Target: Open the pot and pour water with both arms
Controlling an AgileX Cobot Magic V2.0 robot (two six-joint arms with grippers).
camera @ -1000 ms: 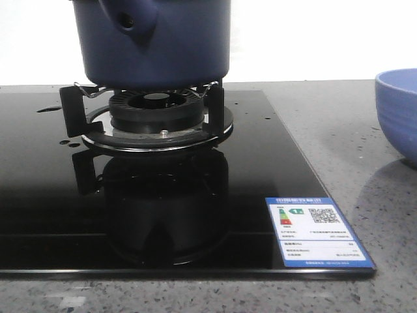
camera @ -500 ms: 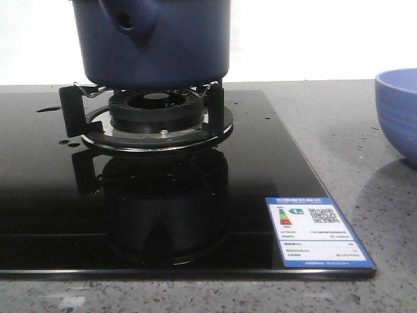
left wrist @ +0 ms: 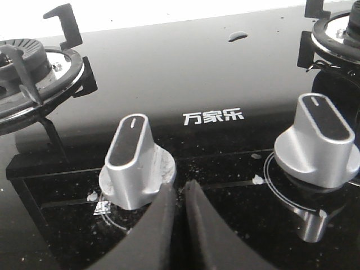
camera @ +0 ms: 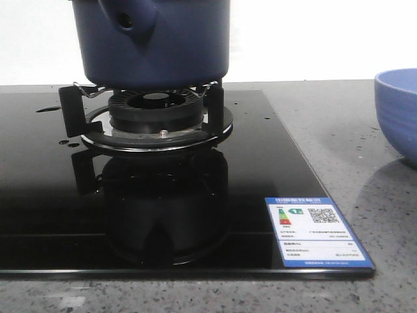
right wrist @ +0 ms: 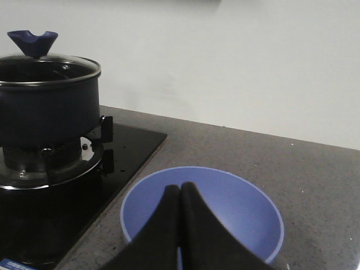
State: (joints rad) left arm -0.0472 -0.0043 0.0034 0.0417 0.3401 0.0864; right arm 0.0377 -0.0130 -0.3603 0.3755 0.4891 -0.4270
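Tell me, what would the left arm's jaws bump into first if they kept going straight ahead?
Most likely the nearer silver knob on the black stove top. The shut left gripper sits just short of its base, though depth is uncertain.

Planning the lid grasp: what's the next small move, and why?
Probably open the right tool and raise it toward the lid knob. The glass lid is on the pot, and the tool looks shut above the bowl.

left gripper [left wrist: 179, 191]: smooth matte black tapered fingers | right gripper [right wrist: 180, 194]: same black, tapered, unmarked fingers
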